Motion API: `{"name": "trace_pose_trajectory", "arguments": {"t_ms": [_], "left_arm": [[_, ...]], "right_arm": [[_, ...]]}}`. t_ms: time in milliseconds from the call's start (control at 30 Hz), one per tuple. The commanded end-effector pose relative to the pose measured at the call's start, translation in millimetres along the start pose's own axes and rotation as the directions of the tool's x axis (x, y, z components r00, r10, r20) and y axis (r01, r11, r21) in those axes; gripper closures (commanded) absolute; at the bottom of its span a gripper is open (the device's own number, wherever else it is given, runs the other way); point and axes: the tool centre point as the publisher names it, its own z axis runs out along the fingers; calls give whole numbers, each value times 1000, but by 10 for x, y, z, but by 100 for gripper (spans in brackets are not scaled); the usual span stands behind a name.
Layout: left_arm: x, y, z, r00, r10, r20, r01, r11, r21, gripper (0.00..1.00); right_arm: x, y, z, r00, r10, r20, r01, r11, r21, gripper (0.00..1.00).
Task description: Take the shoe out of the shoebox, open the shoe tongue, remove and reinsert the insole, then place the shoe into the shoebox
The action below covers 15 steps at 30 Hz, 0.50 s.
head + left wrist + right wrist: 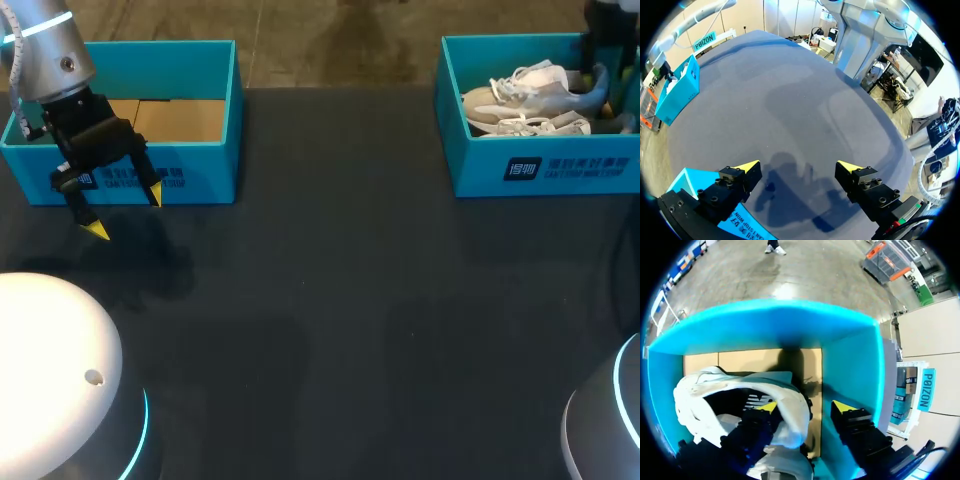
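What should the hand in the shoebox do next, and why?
Probably finish opening the right gripper and lift it clear of the shoe at its heel edge. The fingers are open. One seems to sit inside the shoe and the other outside, beside the shoebox wall, with the heel edge between them. Nothing is gripped any more, so lifting now would likely leave the shoe in place.
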Motion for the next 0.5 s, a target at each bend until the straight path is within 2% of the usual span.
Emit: {"name": "trace_pose_trajectory", "arguments": {"t_ms": [33, 267, 500], "left_arm": [[8, 1, -2, 1000, 0, 0, 0, 1000, -3, 0], [8, 1, -2, 1000, 0, 0, 0, 1000, -3, 0], [8, 1, -2, 1000, 0, 0, 0, 1000, -3, 0]], "right_arm": [[-6, -145, -190, 1000, 11, 12, -11, 1000, -18, 0], [6, -258, -598, 1000, -1, -2, 0, 1000, -19, 0], [211, -475, -1026, 996, -56, -65, 56, 998, -10, 0]]}}
